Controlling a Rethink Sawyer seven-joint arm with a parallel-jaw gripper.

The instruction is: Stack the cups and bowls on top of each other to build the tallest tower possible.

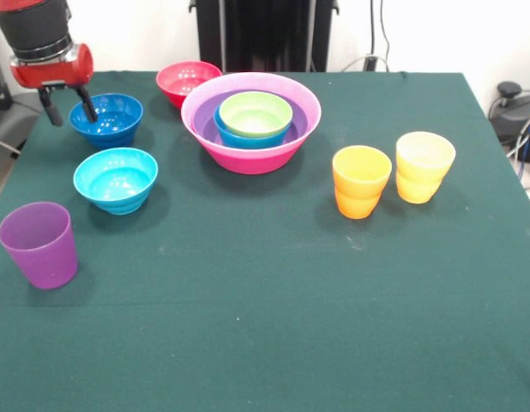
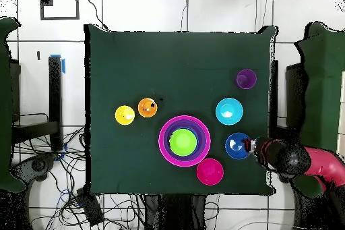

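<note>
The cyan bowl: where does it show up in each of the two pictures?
Front view: the cyan bowl sits at left, nearer the camera than the dark blue bowl.
Overhead view: the cyan bowl lies right of centre, above the dark blue bowl.
Shared landmark: the tower of nested bowls.

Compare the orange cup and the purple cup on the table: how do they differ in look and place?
The orange cup has a stepped waist, while the purple cup is smooth and tapered. The orange cup is opaque; the purple cup looks slightly see-through. The orange cup stands right beside the yellow cup, while the purple cup stands alone near a table corner, with the cyan bowl as its nearest neighbour. Both stand upright, mouth up, and look empty.
</note>
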